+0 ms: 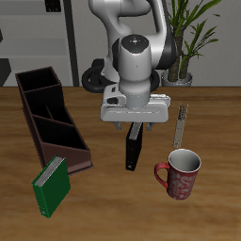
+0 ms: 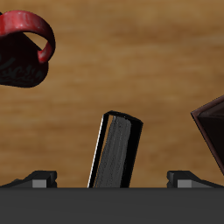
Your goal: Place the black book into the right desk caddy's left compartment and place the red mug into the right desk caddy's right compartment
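Observation:
The black book stands upright on the wooden table, thin, with pale page edges; the wrist view shows it tilted slightly. My gripper hangs directly over the book's top edge, open, with its fingertips spread wide on either side of the book and not touching it. The red mug stands upright beside the book, nearer the table's front edge, handle toward the book; it also shows in the wrist view. The right desk caddy, long and dark maroon with inner dividers, lies on the book's other side, and a corner of it shows at the wrist.
A green book leans at the caddy's near end. A thin grey upright object stands behind the mug. A potted plant is at the table's back beside the robot base.

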Robot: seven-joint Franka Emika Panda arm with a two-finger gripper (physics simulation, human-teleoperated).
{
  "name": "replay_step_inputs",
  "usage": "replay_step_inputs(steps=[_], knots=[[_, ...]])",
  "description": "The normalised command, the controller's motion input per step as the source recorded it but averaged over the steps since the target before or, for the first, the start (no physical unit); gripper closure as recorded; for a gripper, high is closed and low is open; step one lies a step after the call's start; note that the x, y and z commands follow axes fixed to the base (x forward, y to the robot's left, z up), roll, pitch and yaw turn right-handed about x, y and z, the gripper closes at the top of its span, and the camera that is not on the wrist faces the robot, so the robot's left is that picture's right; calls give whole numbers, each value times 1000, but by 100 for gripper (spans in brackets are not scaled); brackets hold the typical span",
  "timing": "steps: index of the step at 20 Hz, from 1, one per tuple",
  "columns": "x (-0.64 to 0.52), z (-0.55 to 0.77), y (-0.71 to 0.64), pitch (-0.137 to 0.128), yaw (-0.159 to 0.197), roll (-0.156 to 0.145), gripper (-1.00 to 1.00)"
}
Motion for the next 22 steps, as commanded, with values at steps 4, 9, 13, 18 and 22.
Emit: replay_step_inputs(steps=[4,9,13,18,22], knots=[[44,-283,9,57,-22,9,-100],[43,-156,-11,22,-7,10,100],[-12,45,-109,10,-25,-2,100],[-109,214,-29,-30,12,14,100],[-152,342,-70,-32,7,-11,100]])
